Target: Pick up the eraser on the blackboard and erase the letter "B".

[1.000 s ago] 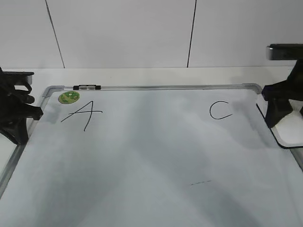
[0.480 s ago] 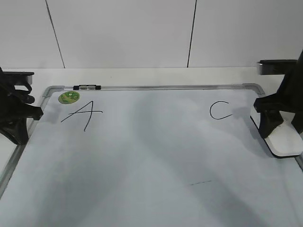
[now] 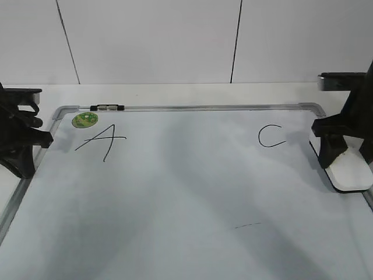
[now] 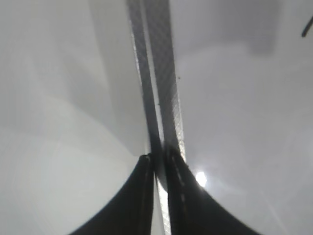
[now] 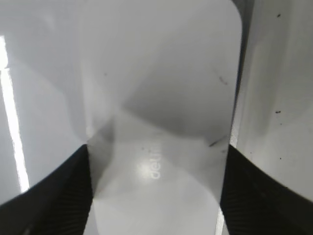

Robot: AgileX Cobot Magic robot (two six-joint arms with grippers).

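The white eraser [image 3: 349,172] is held just above the right edge of the whiteboard [image 3: 186,186]. My right gripper [image 3: 345,158] stands over it, shut on the eraser, one finger on each long side. In the right wrist view the eraser [image 5: 161,98] fills the gap between the right gripper's [image 5: 156,161] fingers. No letter "B" shows on the board; only a faint short dark streak [image 3: 247,224] lies at the lower middle. My left gripper [image 3: 26,154] is shut and empty at the board's left edge, over the grey frame [image 4: 161,73] in the left wrist view [image 4: 159,159].
A black "A" [image 3: 102,140] is at the board's far left and a "C" [image 3: 271,136] at the far right. A round green sticker [image 3: 85,120] and a small black-and-clear marker [image 3: 107,107] sit at the far left corner. A white wall stands behind the table.
My right gripper moved inward from the right and brought the eraser down toward the board's right edge. The left arm has not moved.
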